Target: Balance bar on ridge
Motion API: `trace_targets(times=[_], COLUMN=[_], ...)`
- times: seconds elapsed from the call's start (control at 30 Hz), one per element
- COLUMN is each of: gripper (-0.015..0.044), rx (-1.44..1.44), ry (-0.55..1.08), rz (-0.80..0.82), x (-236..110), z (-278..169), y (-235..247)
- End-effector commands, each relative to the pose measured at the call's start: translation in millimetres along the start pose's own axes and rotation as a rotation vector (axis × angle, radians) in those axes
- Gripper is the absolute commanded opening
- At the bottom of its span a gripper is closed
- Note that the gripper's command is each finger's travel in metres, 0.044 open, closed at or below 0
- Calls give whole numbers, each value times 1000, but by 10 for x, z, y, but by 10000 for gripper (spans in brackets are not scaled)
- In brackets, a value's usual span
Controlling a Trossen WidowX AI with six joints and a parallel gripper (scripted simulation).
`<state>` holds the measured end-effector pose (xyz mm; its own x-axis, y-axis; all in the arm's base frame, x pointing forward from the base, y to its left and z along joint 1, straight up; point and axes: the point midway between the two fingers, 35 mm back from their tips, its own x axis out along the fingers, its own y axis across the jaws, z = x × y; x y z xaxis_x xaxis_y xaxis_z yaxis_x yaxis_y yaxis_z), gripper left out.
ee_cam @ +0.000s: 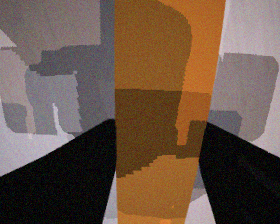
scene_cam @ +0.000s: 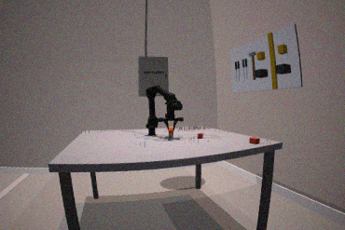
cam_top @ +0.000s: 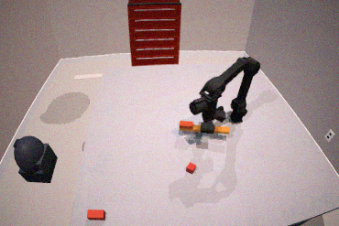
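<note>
The bar [cam_top: 220, 130] [ee_cam: 171, 43] is a long orange strip with a red end [cam_top: 185, 123]. My gripper [cam_top: 208, 127] [scene_cam: 171, 128] [ee_cam: 157, 131] is shut on the bar near its middle and holds it roughly level, just above the table [cam_top: 137, 155]. In the exterior view the bar [scene_cam: 171, 132] shows end-on below the fingers. In the wrist view it runs from top to bottom between the two black fingers. Grey shapes lie on the table under the bar. I cannot tell the ridge apart from the shadows there.
A small red cube [cam_top: 191, 167] [scene_cam: 200, 135] lies in front of the arm. A flat red block [cam_top: 96, 214] [scene_cam: 254, 140] lies near the table's front edge. A red drawer cabinet [cam_top: 154, 17] stands behind the table. A dark object [cam_top: 34, 159] sits off the left side.
</note>
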<state>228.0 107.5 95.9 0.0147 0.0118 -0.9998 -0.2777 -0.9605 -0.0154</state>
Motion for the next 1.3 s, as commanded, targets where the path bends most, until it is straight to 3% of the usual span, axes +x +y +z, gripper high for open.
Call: trace_targets(times=[0.0, 1.27], gripper=[0, 0], rx=[-3, -3], ry=[5, 5], rz=[2, 2], x=[2, 35], z=[-10, -11], y=[2, 2])
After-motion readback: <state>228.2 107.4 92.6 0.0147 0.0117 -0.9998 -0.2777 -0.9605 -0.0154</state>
